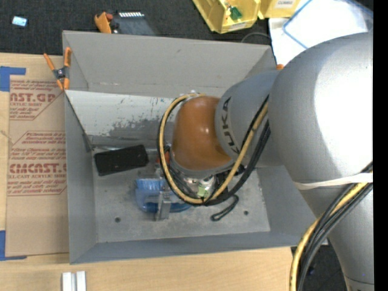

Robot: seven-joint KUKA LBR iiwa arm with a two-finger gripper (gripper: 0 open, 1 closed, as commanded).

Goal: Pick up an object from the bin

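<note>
Arm [315,120] comes into the bin [182,59] over its right rim. The big grey link lies across the right side and the wrist is bent steeply down. The orange wrist cover [194,132] sits above the middle of the bin floor, with yellow and black cables [167,174] looped round it. The jaws point down, low over a blue plastic thing [147,194] lying left of centre, toward the bin's near wall. I cannot tell whether the jaws are wide or narrow, because the wrist hides them. A black oblong block [121,159] lies flat closer to the left wall, near the blue thing but apart from it.
</note>
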